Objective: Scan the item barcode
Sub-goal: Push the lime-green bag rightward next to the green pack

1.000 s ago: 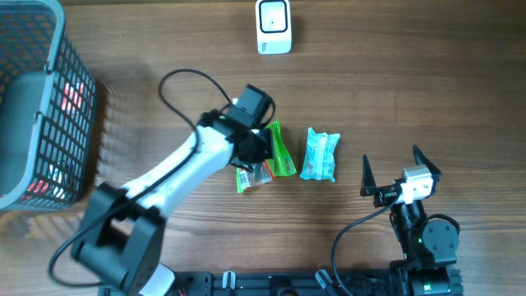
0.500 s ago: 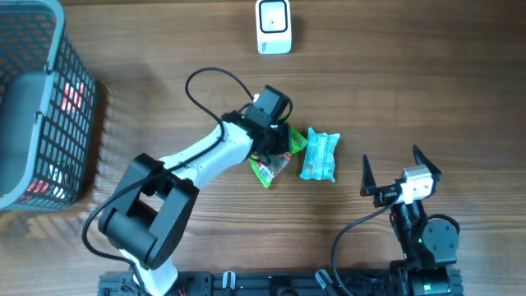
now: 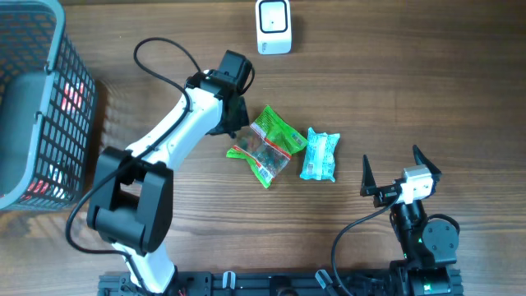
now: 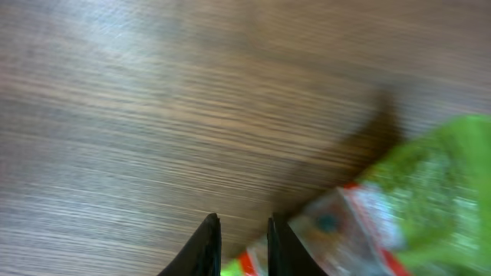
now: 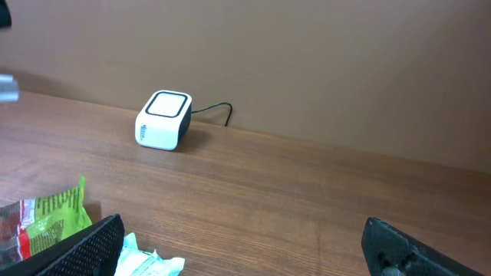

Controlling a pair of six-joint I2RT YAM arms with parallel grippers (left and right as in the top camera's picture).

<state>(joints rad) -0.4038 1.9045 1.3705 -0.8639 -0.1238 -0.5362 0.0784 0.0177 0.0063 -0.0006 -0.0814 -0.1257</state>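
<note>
Left gripper point(image 4: 242, 221) backed off green packet point(image 3: 269, 146), jaws narrow, empty; right gripper point(image 3: 389, 158) wide. Packet seems light, crinkly: pinch an edge.

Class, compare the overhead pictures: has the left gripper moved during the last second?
Yes. The left gripper has gone up and left in the view, off the green packet and nearer the white scanner, which has stayed put.
</note>
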